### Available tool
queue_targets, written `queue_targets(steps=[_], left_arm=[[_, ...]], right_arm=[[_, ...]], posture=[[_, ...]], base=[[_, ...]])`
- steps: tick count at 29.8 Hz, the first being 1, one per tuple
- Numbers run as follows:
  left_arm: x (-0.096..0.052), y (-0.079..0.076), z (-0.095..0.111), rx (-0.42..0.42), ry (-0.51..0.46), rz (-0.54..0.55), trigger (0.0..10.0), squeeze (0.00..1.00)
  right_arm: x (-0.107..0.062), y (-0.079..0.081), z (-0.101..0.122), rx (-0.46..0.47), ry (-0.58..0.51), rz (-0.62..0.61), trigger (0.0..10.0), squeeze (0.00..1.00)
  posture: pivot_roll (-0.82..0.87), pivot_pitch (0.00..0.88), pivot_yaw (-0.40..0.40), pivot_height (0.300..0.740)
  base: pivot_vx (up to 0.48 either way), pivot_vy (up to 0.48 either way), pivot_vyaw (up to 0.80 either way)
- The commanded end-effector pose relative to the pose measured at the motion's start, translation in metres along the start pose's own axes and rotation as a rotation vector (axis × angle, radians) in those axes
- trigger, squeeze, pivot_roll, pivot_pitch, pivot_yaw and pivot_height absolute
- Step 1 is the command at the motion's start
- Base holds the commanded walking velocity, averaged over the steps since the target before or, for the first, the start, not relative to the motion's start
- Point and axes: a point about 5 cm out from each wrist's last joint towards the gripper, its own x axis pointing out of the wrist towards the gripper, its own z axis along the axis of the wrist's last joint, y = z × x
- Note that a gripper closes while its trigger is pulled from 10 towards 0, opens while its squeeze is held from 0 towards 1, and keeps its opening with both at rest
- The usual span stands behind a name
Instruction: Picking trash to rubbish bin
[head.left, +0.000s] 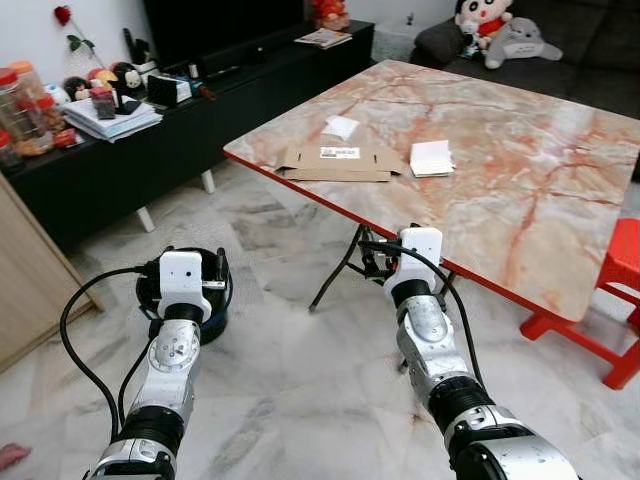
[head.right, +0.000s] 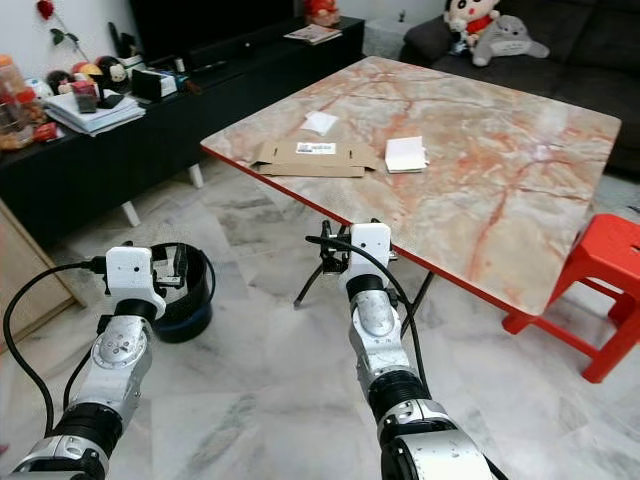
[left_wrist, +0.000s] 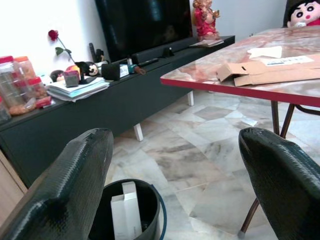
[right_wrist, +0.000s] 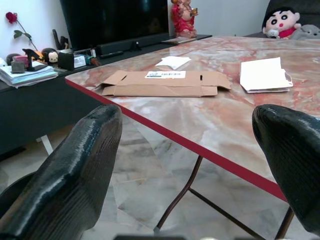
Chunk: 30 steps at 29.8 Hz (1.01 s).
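- A marble-patterned tabletop (head.left: 520, 190) with a red edge is seen on thin folding legs, standing on a pale marble-tiled floor (head.left: 290, 380).
- Near the tabletop's edge a flattened cardboard box (head.left: 340, 162) is laid flat; just beyond it lies a crumpled white paper (head.left: 341, 126), and beside the box a folded white paper (head.left: 431, 158), apart from it.
- On the far side of the tabletop a dark sofa with plush toys (head.left: 500, 35) is seen; a red stool (head.left: 615, 300) stands at the tabletop's other side.
- Along the wall away from the tabletop a long black TV cabinet (head.left: 130, 160) is loaded with papers, jars and small figures, with a red rose (left_wrist: 53, 35) above.
- The black rubbish bin (head.right: 185, 290) is placed on the floor between the cabinet and the tabletop, a white carton (left_wrist: 125, 212) already inside.
- The left claw (left_wrist: 175, 185) is held above the bin, its fingers spread wide and gripping nothing.
- The right claw (right_wrist: 190, 170) is held low before the tabletop's red edge, facing the cardboard box, fingers spread wide, nothing pinched.
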Motion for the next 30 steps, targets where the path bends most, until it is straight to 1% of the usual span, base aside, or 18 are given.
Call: queue_targets(steps=[1,8,28,30], left_arm=[[0.0032,0.0017,0.0045,-0.004,-0.018,0.008,10.0,0.0],[0.0038,0.003,0.0053,-0.005,-0.018,0.013,10.0,0.0],[0.0048,0.0003,0.0064,-0.007,-0.02,0.002,10.0,0.0],[0.0051,-0.0008,0.0056,-0.017,-0.01,0.002,10.0,0.0]], right_arm=[[0.0037,0.0035,0.0039,-0.002,-0.001,0.017,10.0,0.0],[0.0038,0.0047,0.0039,-0.003,0.0,0.024,10.0,0.0],[0.0042,0.0058,0.0047,-0.001,-0.003,0.025,10.0,0.0],[0.0042,0.0054,0.0046,-0.002,-0.002,0.023,10.0,0.0]], posture=[[-0.03,0.0,0.008,0.74],[-0.03,0.006,0.007,0.74],[-0.04,0.009,0.012,0.74],[-0.04,0.009,0.012,0.74]], base=[[0.0,0.0,-0.8],[0.0,0.0,-0.8],[0.0,0.0,-0.8],[0.0,0.467,-0.8]])
